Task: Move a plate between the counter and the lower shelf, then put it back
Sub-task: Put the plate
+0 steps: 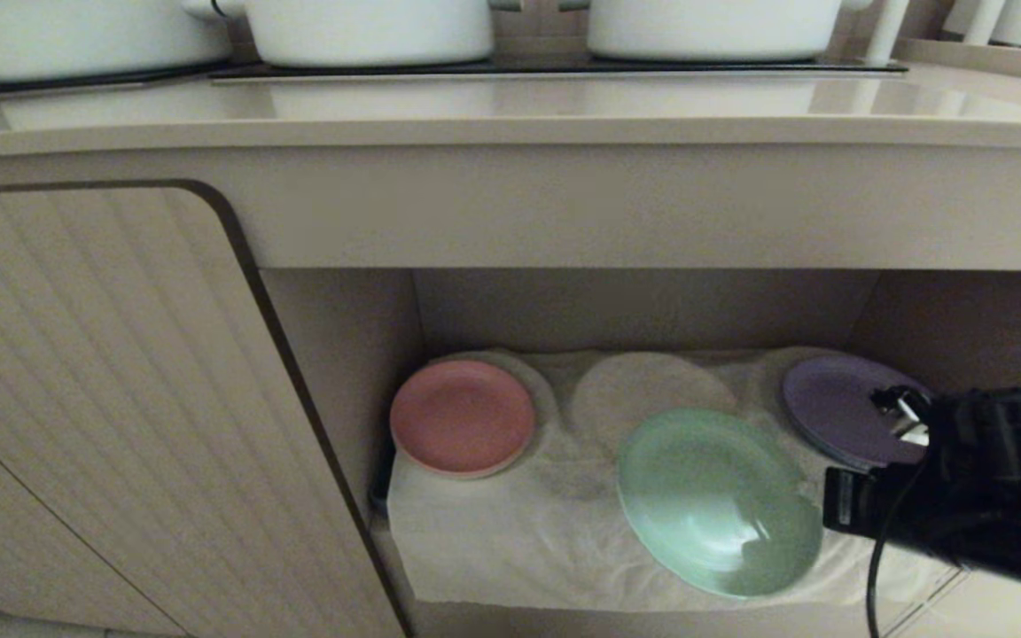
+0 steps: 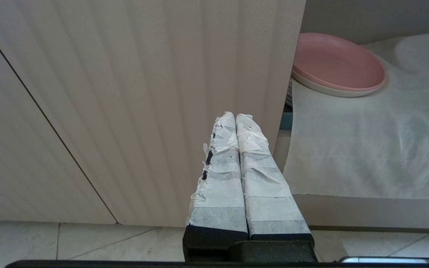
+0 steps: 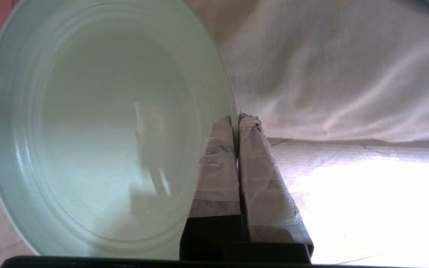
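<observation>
The mint-green plate [image 1: 705, 496] hangs tilted over the front right of the lower shelf [image 1: 493, 532], just above its white cloth. My right gripper [image 3: 237, 121] is shut on the plate's [image 3: 99, 130] rim, one taped finger on each face. The right arm [image 1: 945, 505] reaches in from the right. The beige counter [image 1: 510, 115] runs across above the recess. My left gripper [image 2: 235, 116] is shut and holds nothing. It is parked low in front of the ribbed cabinet door [image 2: 125, 93].
A pink plate [image 1: 462, 416] lies at the shelf's back left and a purple plate [image 1: 834, 403] at the back right. Between them is a bare round mound in the cloth [image 1: 643, 385]. White pots [image 1: 369, 31] stand on the hob. The cabinet door [image 1: 103, 399] closes off the left side.
</observation>
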Robot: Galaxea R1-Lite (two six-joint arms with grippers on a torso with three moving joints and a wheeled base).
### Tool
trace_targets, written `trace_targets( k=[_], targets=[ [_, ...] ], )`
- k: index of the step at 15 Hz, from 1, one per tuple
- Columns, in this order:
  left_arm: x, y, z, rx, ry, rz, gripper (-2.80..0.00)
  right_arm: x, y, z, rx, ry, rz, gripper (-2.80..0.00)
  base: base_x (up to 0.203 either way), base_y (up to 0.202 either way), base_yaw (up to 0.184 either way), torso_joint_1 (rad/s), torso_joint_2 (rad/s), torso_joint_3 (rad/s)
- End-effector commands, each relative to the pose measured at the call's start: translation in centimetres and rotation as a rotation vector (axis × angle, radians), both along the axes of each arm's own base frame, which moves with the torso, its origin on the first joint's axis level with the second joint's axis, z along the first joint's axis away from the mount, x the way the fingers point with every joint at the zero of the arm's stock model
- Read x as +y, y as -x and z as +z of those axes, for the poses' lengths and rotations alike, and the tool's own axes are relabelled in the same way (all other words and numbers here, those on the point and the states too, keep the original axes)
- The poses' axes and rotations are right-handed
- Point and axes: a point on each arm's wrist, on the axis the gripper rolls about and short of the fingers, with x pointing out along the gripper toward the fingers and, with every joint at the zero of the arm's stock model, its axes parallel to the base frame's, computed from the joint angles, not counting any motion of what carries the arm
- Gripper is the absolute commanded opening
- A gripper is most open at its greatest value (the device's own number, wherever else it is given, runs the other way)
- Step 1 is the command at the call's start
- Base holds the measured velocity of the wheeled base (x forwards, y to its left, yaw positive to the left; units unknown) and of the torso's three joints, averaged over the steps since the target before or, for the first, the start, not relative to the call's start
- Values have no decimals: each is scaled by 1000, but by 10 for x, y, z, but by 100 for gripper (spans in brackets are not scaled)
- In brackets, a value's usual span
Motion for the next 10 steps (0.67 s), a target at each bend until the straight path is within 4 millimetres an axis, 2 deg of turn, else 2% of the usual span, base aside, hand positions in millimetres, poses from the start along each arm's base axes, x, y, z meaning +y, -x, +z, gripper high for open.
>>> trace_targets(
  k=[1,10],
  targets=[
    [0,0,0,0,0,0,-280,-2,12,8,-37,-7,1,-280,0,0,0,0,0,0],
    [0,0,0,-1,0,0,-280,-12,66,16,-34,33,29,-280,0,0,0,0,0,0]
  ],
)
